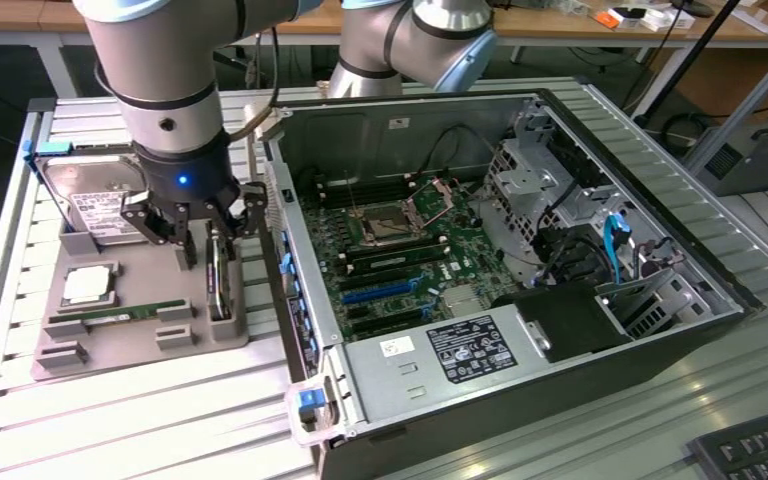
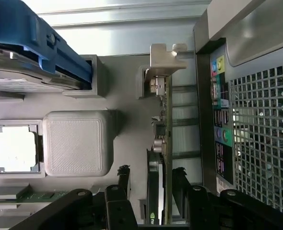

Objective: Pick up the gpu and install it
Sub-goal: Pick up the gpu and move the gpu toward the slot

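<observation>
The gpu (image 1: 220,287) stands on edge in a slot of the grey holder tray (image 1: 131,345), beside the open computer case (image 1: 491,250). In the wrist view the gpu (image 2: 161,139) is a narrow dark slat with a grey metal bracket at its far end. My gripper (image 1: 211,245) hangs low over the near end of the card. It is open, with one finger on each side of the card. The dark fingertips (image 2: 123,178) straddle the board in the wrist view, with a small gap on both sides. Nothing is held.
The tray also holds a silver hard drive (image 1: 97,200) with a blue rail (image 2: 36,43), a processor (image 1: 87,285) and a green memory stick (image 1: 124,315). The case's rear panel (image 2: 256,120) stands close beside the card. A keyboard (image 1: 758,450) lies at the exterior view's lower right.
</observation>
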You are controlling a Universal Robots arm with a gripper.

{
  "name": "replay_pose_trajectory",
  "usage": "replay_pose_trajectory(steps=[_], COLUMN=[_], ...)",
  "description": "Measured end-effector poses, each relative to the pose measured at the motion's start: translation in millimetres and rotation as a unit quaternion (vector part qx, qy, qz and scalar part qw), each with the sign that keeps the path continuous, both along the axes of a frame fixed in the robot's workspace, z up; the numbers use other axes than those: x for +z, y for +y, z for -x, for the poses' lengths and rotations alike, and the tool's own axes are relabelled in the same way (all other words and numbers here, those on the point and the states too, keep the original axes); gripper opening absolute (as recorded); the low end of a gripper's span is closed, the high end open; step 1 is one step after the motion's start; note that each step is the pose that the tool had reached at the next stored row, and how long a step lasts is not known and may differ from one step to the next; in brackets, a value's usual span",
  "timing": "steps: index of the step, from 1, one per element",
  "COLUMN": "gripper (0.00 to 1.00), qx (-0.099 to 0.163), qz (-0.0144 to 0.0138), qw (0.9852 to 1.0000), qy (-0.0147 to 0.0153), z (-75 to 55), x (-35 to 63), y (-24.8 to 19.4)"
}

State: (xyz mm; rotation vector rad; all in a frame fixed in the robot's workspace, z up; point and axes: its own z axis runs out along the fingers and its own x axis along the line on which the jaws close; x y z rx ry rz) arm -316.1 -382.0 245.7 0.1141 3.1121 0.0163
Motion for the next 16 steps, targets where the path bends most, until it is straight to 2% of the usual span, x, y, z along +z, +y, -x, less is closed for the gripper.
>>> replay_pose_trajectory(steps=[1,6,7,9,10,11,16], gripper=[0.48,0.48,0.47,0.34,0.34,0.28,0.27], qx=[0.0,0.0,0.0,0.0,0.0,0.0,0.0], qz=[0.0001,0.0001,0.0001,0.0001,0.0001,0.0,0.0], qw=[1.0,1.0,1.0,1.0,1.0,1.0,1.0], qy=[0.0001,0.0,0.0,0.0,-0.0001,-0.0001,0.0], z=[-1.1,-1.1,-1.1,-1.1,-1.1,-1.2,-1.1], x=[-2.9,-3.1,-3.1,-3.1,-3.1,-3.1,-3.1], y=[0.0,0.0,0.0,0.0,0.0,0.0,0.0])
